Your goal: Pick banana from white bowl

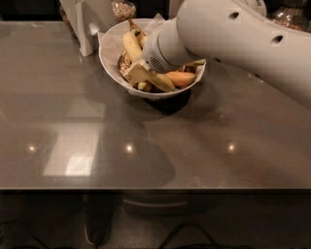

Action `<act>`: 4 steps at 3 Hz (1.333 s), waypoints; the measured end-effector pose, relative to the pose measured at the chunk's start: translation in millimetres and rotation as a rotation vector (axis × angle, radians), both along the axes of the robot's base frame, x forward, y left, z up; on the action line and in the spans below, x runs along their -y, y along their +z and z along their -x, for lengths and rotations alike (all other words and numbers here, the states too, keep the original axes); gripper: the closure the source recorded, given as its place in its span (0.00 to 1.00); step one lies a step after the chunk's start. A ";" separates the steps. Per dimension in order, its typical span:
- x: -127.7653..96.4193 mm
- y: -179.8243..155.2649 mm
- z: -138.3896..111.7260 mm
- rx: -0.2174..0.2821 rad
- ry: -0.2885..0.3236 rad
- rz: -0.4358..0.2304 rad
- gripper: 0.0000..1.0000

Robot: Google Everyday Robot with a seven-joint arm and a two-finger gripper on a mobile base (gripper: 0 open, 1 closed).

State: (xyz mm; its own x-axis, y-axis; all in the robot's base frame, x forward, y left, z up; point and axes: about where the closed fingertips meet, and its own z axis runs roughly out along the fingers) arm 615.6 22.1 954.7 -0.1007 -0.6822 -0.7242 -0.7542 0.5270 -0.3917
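Note:
The white bowl stands at the back middle of the grey table. It holds several bananas. The pale yellow banana with a brownish stem end leans against the bowl's left inner side. A deeper yellow banana and a small orange-brown one lie toward the front. My gripper reaches down into the bowl from the right, just below and beside the pale banana. The thick white arm hides the back right part of the bowl.
A white upright object stands just left of the bowl. A glass jar of grain is behind it, and another jar is at the back right. The table's front edge runs across the lower part of the view.

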 end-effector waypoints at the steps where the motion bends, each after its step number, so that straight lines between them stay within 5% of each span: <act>1: 3.1 -2.1 -4.9 -0.005 -0.016 -0.002 0.57; 3: 4.0 -1.0 -5.4 -0.003 -0.020 -0.004 1.00; 4: 0.4 6.5 -1.0 0.005 -0.003 -0.009 1.00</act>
